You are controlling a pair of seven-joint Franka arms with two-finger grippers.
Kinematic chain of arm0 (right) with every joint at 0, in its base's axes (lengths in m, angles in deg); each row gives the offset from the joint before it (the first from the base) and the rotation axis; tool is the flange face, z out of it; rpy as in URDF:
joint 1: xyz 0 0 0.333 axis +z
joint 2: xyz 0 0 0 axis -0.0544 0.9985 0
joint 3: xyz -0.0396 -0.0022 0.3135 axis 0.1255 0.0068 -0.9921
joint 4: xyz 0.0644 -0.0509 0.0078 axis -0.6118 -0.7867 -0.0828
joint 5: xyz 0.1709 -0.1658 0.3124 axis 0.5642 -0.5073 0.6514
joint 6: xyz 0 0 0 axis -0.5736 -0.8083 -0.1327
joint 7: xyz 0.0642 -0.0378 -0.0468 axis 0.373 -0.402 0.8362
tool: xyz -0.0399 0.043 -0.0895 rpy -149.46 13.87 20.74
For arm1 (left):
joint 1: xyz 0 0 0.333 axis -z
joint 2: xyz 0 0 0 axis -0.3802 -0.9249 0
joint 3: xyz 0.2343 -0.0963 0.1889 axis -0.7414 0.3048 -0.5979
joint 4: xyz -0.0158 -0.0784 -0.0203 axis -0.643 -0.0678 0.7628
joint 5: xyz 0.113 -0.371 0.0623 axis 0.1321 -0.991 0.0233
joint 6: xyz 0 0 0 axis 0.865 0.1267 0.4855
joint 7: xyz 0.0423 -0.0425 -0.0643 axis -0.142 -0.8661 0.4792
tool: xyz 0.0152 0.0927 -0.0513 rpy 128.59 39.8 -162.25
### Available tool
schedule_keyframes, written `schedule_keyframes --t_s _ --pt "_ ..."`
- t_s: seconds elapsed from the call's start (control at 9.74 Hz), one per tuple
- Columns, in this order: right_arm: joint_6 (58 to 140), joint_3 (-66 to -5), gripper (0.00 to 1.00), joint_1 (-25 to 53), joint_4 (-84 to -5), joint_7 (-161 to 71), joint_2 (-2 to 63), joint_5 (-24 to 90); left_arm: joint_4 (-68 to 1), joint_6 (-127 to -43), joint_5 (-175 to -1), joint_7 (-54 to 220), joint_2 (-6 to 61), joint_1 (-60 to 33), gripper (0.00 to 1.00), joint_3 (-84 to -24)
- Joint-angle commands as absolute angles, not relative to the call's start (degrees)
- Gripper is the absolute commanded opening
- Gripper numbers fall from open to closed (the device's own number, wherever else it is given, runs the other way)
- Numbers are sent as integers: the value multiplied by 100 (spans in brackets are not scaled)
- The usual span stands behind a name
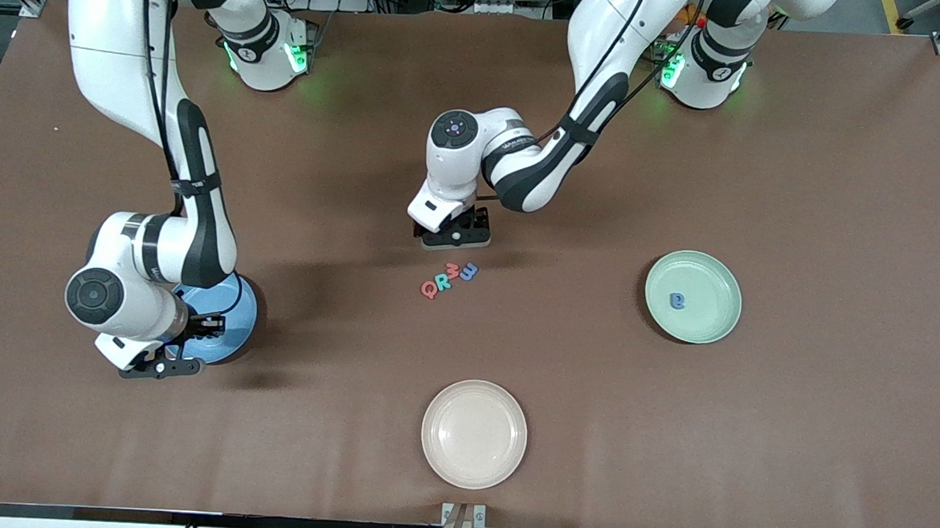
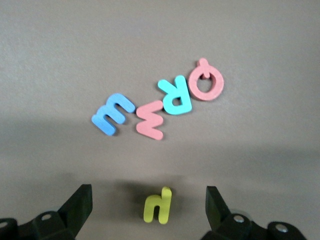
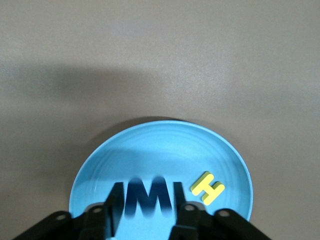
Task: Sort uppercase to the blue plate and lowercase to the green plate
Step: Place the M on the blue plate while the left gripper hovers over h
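Observation:
My left gripper hangs open low over the table's middle, and the yellow lowercase h lies flat between its jaws, touched by neither. Beside it lie the blue m, the pink m, the teal R and the red Q. My right gripper is over the blue plate, jaws parted. The blue M shows blurred between them. The yellow H lies on that plate.
The green plate sits toward the left arm's end of the table with the blue a on it. A cream plate lies nearer the front camera than the letter row.

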State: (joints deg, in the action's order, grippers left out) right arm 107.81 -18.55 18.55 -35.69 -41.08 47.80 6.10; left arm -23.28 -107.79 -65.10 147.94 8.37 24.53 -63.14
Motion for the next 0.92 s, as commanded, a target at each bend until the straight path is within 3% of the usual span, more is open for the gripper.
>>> schedule_keyframes --t_s 0.0,0.62,0.82 --pt "10863 -1942 100 1762 -3810 -4041 4563 603 -2016 -10707 -6622 15021 566 2598 100 -6350" --pt "10863 -1942 100 1762 -3775 -4102 4536 911 -1874 -10725 -6543 15005 240 2634 100 -6394" --pt "10845 -1942 100 1780 -3775 -4155 4519 911 -1882 -10725 -6516 14996 230 2634 87 -6394"
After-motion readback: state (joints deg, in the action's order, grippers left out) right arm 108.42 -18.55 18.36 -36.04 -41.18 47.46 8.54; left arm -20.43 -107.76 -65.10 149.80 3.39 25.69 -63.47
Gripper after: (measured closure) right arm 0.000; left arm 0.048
